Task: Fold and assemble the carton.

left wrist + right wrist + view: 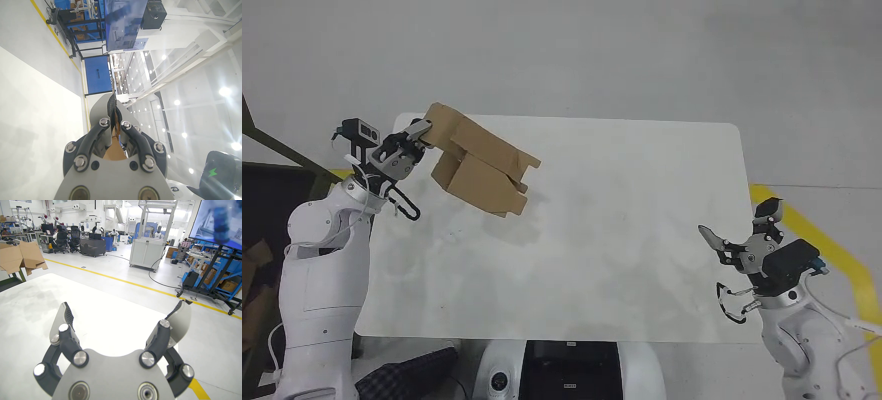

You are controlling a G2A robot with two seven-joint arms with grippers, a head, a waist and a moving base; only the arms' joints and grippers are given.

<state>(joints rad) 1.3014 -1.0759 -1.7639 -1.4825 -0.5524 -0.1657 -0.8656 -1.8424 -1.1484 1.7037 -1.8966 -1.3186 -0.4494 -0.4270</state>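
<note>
The left tool (418, 140) is pinched tight on one end of the carton (482, 162). Its own wrist view shows the two fingers (97, 113) pressed together with a thin edge of brown card between them. The carton hangs from that grip over the far-left part of the counter (642, 250), partly opened, with loose flaps drooping toward the surface. Whether the lowest flap touches the counter cannot be told. The carton's long axis runs from the left tool out to the right and slightly nearer, so the free end points toward the middle of the counter.

The right tool (726, 252) sits at the near-right edge of the counter, spread wide with nothing between its fingers, well apart from the carton. From that tool the carton lies to the far left, across most of the bare surface, and the end facing it is the unheld one with the flaps.

Assembly looks to be at an early stage: the card is gripped but not squared into a box. The left arm is plainly the nearer one to the carton. The coming move likely turns on closing the gap between the right tool and the free end, either by the right arm travelling far-left or by the left arm carrying the carton toward the centre.
</note>
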